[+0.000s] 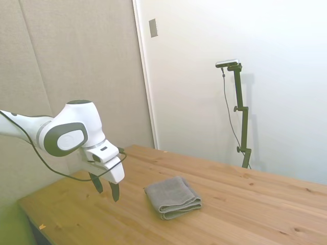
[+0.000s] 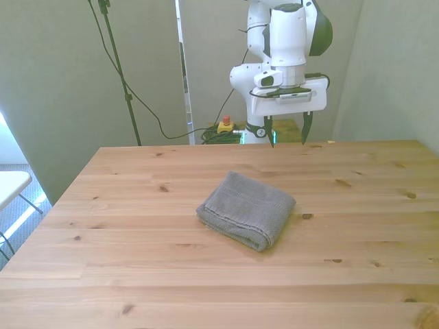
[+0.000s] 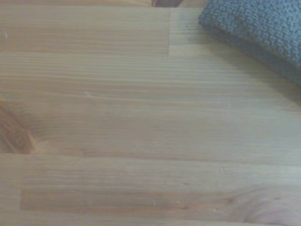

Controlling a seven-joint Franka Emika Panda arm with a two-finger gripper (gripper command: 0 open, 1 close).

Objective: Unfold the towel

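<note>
The grey towel (image 1: pixel 172 197) lies folded into a thick pad near the middle of the wooden table (image 1: pixel 245 214). In the front view the towel (image 2: pixel 247 209) sits turned at an angle, its rounded fold facing the camera. My gripper (image 1: pixel 106 189) hangs open above the table, left of the towel in the side view, with nothing between its fingers. In the front view the gripper (image 2: pixel 287 131) hovers over the far edge of the table (image 2: pixel 137 274), beyond the towel. The wrist view catches one corner of the towel (image 3: pixel 258 28) over bare wood.
A red and yellow button box (image 2: pixel 224 125) and cables lie beside my base behind the table. A white surface (image 2: pixel 12 185) stands off the front view's left edge.
</note>
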